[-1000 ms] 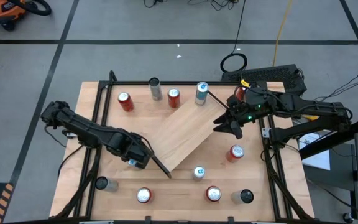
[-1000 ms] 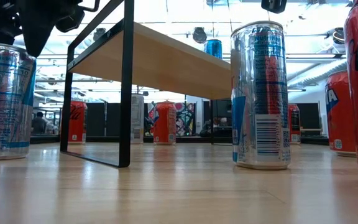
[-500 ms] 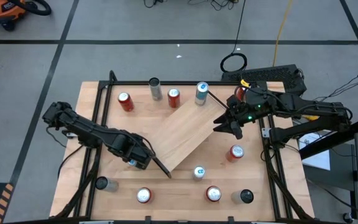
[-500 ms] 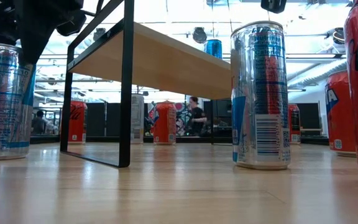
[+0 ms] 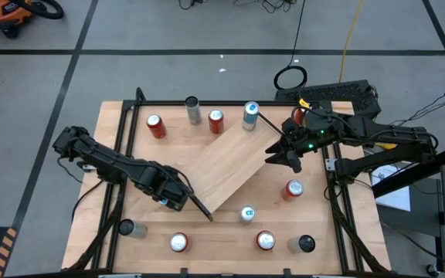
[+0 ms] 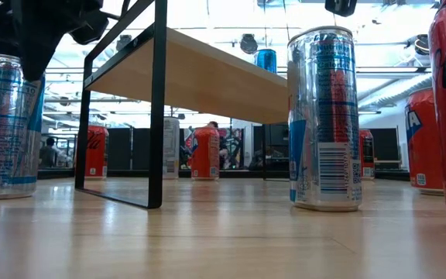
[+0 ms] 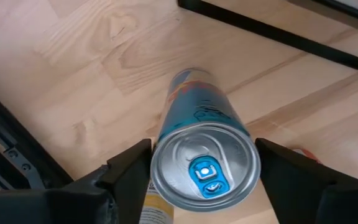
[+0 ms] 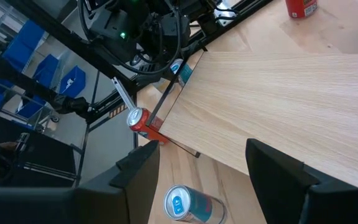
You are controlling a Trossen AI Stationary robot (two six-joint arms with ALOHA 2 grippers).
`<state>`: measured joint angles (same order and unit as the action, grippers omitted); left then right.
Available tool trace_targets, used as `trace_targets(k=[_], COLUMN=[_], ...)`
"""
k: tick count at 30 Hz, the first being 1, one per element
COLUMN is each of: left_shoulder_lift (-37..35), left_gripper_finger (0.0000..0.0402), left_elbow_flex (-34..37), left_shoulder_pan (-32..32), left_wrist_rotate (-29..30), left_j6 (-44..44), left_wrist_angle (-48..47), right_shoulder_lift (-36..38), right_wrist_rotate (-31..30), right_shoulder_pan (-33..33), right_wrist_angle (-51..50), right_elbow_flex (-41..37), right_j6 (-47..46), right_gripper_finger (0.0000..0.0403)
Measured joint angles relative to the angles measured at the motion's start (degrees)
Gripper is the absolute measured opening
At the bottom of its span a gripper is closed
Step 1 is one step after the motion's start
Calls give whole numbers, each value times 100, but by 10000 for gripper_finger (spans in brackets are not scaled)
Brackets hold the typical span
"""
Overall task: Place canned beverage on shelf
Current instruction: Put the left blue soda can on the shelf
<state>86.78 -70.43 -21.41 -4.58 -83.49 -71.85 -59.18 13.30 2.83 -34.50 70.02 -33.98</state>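
The light-wood counter (image 5: 315,224) carries the shelf (image 5: 226,166), set diagonally near its middle. Cans stand scattered around it: red ones (image 5: 156,126) and silver ones (image 5: 250,116) along the far side, more along the near edge, including a blue-topped can (image 5: 246,214).

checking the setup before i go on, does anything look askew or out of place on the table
The shelf sits askew, turned diagonally across the table rather than square to its edges. One can stands on it. Every can in view is upright and nothing is spilled.
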Motion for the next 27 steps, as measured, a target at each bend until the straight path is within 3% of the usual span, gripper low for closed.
trace_targets(k=[7, 20, 27], left_shoulder_lift=[0, -122, -303], left_gripper_finger=[224, 223, 222], left_elbow_flex=[-4, -177, -673], left_shoulder_pan=[0, -11, -75], left_wrist_rotate=[-8, -59, -580], left_j6=[31, 119, 361], left_wrist_angle=[82, 35, -225], right_shoulder_lift=[0, 0, 2], right_wrist_rotate=[-2, 22, 24], right_shoulder_pan=[0, 1, 2], right_wrist_angle=[0, 0, 87], right_elbow_flex=[0, 0, 0], right_j6=[10, -352, -248], right_gripper_finger=[215, 215, 215])
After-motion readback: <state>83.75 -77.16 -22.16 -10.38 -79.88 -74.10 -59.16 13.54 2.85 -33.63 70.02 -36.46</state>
